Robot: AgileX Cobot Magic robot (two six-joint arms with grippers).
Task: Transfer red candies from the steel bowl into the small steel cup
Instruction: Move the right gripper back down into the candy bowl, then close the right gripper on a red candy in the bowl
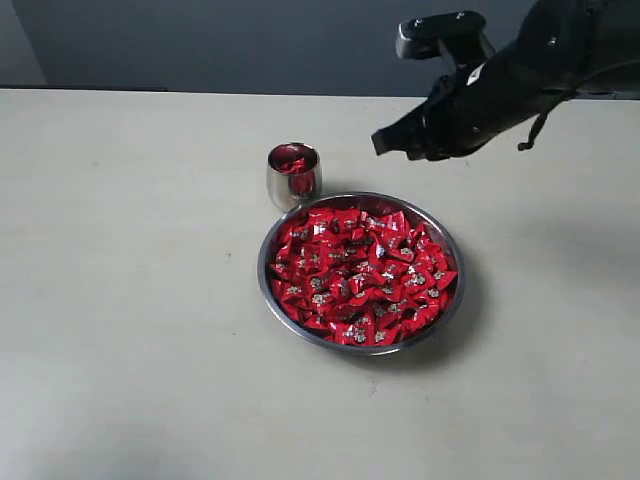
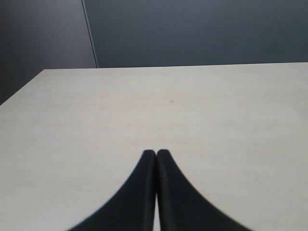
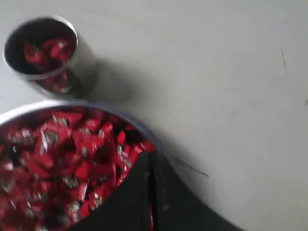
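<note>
One steel bowl (image 1: 261, 268) sits on the pale table (image 1: 130, 300), a little right of the middle. It is full of red candies (image 1: 360, 275), far too many to count, heaped in one big pile that hides the bottom of the bowl

One small steel cup (image 1: 283, 190) stands upright just beside the far left rim of the bowl. I cannot tell if the cup and the bowl touch. A few red candies (image 1: 295, 160) lie inside the cup, too jumbled to count, and the shiny wall mirrors the red

Two grippers show in the pictures. The right gripper (image 1: 380, 143) hangs in the air by the far side of the bowl, to the right of the cup. Its two fingers are pressed together and no candy can be seen between them. In its own camera the tips (image 3: 153, 156) sit at the edge of the bowl (image 3: 139, 129)

The left gripper (image 2: 156, 153) shows only in its own camera. Its two fingers are pressed together too, holding nothing, over bare table
</note>
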